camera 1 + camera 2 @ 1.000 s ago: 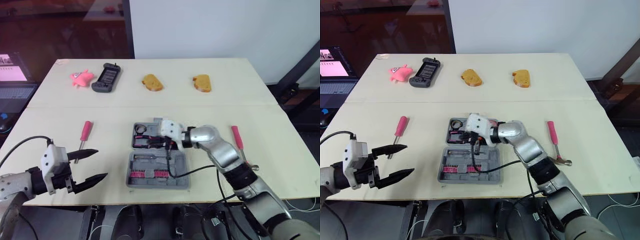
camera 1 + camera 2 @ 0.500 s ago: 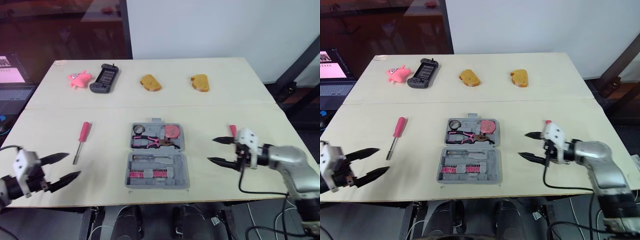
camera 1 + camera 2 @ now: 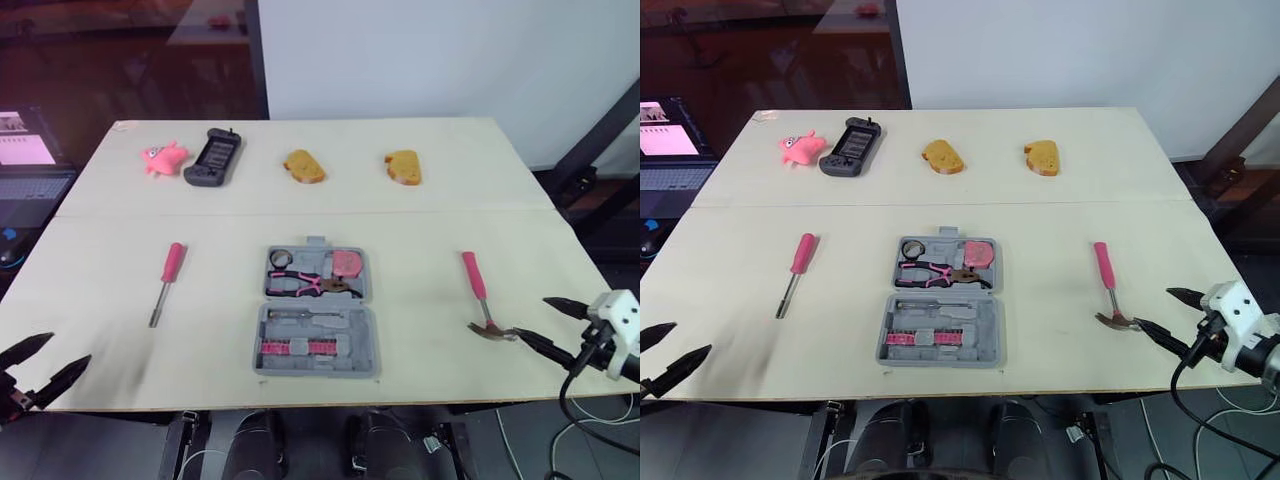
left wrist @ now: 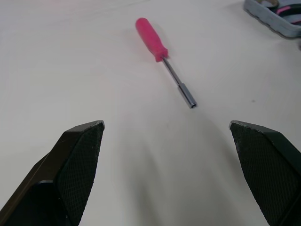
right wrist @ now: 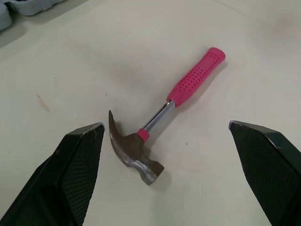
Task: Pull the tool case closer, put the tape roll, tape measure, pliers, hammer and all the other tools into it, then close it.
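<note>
The grey tool case (image 3: 315, 312) lies open at the table's middle. Its far half holds the tape roll (image 3: 279, 258), the pink-handled pliers (image 3: 308, 285) and the pink tape measure (image 3: 346, 263); its near half holds a row of bits (image 3: 298, 347). The pink-handled hammer (image 3: 478, 295) lies right of the case, handle pointing away. My right gripper (image 3: 531, 318) stands open just right of the hammer's head (image 5: 134, 150), touching nothing. A pink-handled screwdriver (image 3: 167, 280) lies left of the case. My left gripper (image 3: 71, 348) is open at the front left edge, with the screwdriver (image 4: 164, 61) ahead of it.
Along the far edge of the table lie a pink toy (image 3: 163, 156), a black game controller (image 3: 213, 155) and two pieces of bread (image 3: 304, 165) (image 3: 404, 166). A laptop (image 3: 25, 160) stands off the table's left side.
My right gripper has opened, left the case and swung back to the front right edge beside the hammer. The left gripper has drawn back toward the front left corner, still open.
</note>
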Tool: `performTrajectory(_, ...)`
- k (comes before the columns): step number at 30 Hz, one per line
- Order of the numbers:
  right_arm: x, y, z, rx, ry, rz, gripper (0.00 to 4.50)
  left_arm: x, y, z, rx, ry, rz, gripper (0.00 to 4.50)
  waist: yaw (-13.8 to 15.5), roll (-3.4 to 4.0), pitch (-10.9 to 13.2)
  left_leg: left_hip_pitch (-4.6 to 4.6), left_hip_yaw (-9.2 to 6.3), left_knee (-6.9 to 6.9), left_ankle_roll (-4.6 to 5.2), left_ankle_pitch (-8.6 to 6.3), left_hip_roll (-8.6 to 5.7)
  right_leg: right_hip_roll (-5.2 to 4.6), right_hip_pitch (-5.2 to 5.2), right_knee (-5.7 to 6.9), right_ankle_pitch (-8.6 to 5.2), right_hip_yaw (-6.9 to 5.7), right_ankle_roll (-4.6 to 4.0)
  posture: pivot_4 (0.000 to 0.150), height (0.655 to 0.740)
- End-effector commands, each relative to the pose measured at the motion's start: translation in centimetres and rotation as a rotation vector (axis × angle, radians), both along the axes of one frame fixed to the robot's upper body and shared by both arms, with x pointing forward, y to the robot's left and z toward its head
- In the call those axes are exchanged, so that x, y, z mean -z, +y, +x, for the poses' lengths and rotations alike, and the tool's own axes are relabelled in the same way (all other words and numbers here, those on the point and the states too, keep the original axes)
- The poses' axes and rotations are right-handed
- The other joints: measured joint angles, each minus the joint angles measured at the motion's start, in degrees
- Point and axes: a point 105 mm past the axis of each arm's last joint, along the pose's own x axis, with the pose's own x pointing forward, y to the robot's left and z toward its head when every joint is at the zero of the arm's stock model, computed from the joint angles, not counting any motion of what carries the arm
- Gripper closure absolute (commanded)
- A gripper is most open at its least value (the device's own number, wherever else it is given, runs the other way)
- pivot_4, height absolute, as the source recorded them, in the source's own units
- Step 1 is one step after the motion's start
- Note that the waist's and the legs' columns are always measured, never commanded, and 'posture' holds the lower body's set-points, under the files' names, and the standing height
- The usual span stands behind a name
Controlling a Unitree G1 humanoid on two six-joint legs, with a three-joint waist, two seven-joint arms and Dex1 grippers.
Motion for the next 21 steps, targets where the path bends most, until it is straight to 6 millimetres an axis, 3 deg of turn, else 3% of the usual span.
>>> performTrajectory(1, -1.6, -0.4, 0.9, 0.006, -0.066, -0.001, 0.02, -1.7, 0.5, -0.2, -0.010, -0.048, 0.042, 0.00, -0.1, 0.01, 0.0, 0.00, 0.00, 0.00, 0.00, 0.00, 0.00, -0.01, -0.01, 0.00, 0.00, 0.01, 0.00, 0.150, 0.7188)
performTrajectory(6, -1.7, 0.1, 1.7, -0.023, -0.075, -0.014, 0.02, -2.0, 0.3, -0.1, -0.016, -0.066, 0.040, 0.00, -0.1, 0.02, 0.0, 0.00, 0.03, -0.07, 0.00, 0.00, -0.01, 0.01, 0.04, 0.01, 0.07, 0.02, 0.13, 0.150, 0.7188)
performTrajectory(11, -3.1, 2.3, 3.5, -0.110, -0.110, -0.005, 0.02, -2.6, -1.2, 0.5, 0.032, -0.075, 0.029, 0.00, -0.1, 0.02, 0.0, 0.01, 0.03, -0.03, 0.00, 0.00, -0.01, 0.00, 0.06, 0.01, 0.08, 0.02, 0.15, 0.150, 0.7188)
performTrajectory(15, -4.0, 5.7, 4.6, -0.228, -0.089, 0.027, 0.02, -3.3, -3.6, 1.4, 0.112, -0.046, -0.015, 0.00, 0.0, 0.03, 0.0, 0.02, 0.02, -0.02, 0.01, 0.01, 0.00, 0.01, 0.06, 0.06, 0.09, 0.03, 0.16, 0.150, 0.7188)
performTrajectory(18, -4.9, 9.5, 5.1, -0.359, -0.031, 0.050, 0.02, -3.8, -6.8, 1.9, 0.230, -0.018, -0.008, 0.00, -0.1, 0.02, 0.0, 0.01, 0.03, -0.02, 0.01, 0.01, -0.01, 0.00, 0.07, 0.06, 0.09, 0.03, 0.17, 0.150, 0.7188)
performTrajectory(21, -5.8, 12.6, 4.9, -0.462, 0.033, 0.066, 0.02, -3.5, -8.4, 2.1, 0.267, 0.021, 0.016, 0.00, 0.1, 0.04, 0.0, 0.01, 0.03, -0.02, 0.01, 0.01, 0.00, 0.02, 0.05, 0.07, 0.09, 0.07, 0.16, 0.150, 0.7188)
